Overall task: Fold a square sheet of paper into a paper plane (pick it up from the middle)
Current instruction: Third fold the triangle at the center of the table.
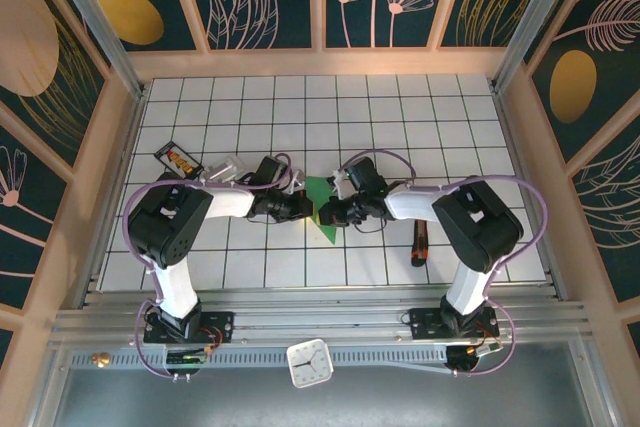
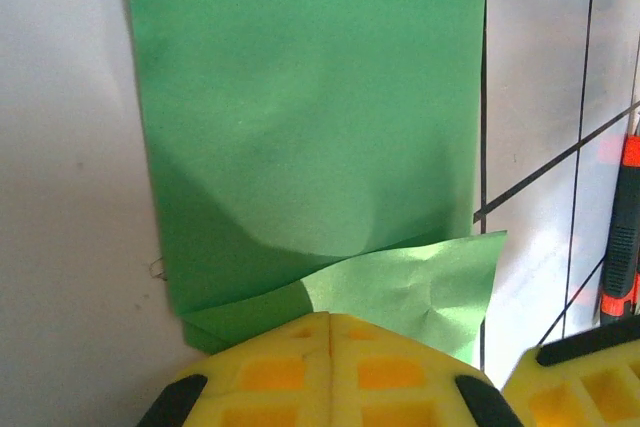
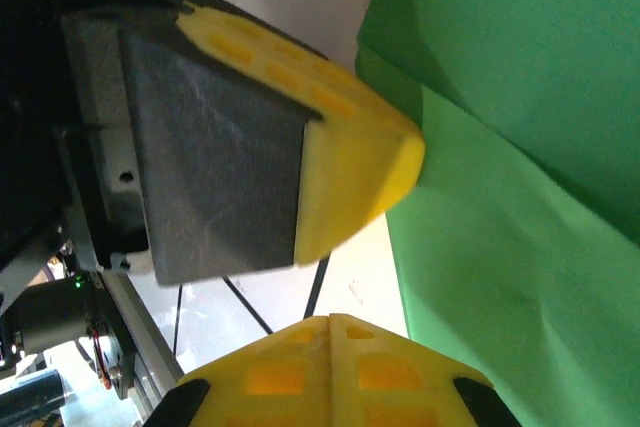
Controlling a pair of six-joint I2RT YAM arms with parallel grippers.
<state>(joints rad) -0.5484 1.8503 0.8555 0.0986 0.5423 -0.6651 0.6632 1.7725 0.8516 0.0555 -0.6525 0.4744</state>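
Overhead first: the left gripper [image 1: 304, 209] and the right gripper [image 1: 329, 214] meet tip to tip at the middle of the tiled table [image 1: 400, 117]. Both are low over the green sheet of paper [image 1: 319, 189], which lies flat between them. A black-and-orange tool [image 1: 419, 244] lies to the right beside the right arm, and a small packet [image 1: 178, 159] lies far left. Both are apart from the work.

Left wrist camera: the left gripper [image 2: 330, 332] is clenched, its yellow fingertips pressed together with nothing between them, at the near end of the sheet of paper [image 2: 300, 117]. The paper is a wide sheet with a creased flap [image 2: 420, 282] beside the tips. Whether the tips bear on that flap cannot be told.

Right wrist camera: the right gripper [image 3: 330, 332] is likewise clenched and empty, just beside the edge of the sheet of paper [image 3: 520, 147], with the left arm's finger [image 3: 345, 172] opposite.

Assessment: the first folds appear made. No finished dart can be made out, so nose, wings and centre crease seem outstanding.
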